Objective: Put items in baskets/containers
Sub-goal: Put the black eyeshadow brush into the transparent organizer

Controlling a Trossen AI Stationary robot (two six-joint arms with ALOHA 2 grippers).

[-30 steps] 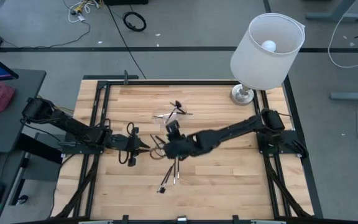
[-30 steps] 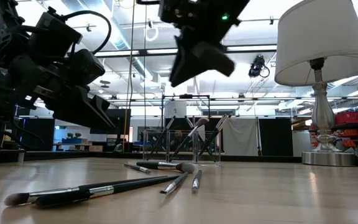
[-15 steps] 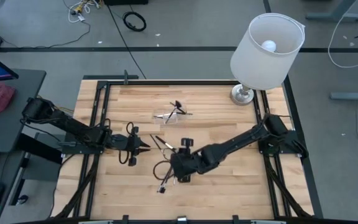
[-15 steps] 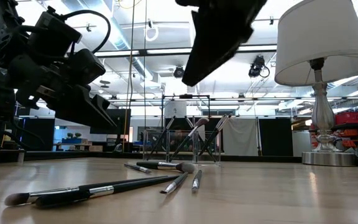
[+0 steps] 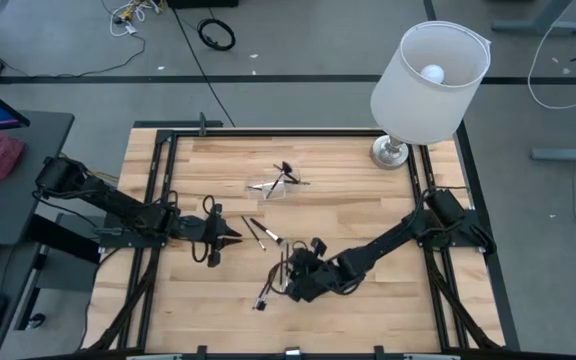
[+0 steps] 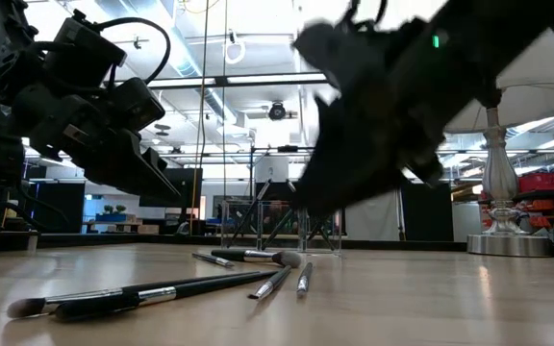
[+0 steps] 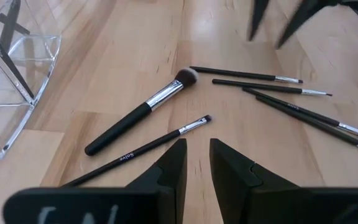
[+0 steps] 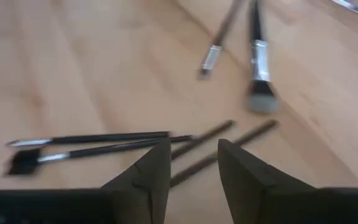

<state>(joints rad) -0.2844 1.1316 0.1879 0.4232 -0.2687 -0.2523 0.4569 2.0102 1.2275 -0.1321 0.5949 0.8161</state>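
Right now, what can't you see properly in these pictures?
- Clear cup: cut off by the left wrist view's edge; tiny in the high view.
- How many brushes stand in the cup: the right arm blocks it in the low view.
- Brushes under the right gripper: blurred in its wrist view.
- Brush lettering: too small to read in the high view.

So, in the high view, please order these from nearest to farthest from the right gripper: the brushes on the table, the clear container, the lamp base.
From the right gripper:
1. Brushes, just beside it, near the table's front.
2. Clear container, mid-table, farther back.
3. Lamp base, back right corner.
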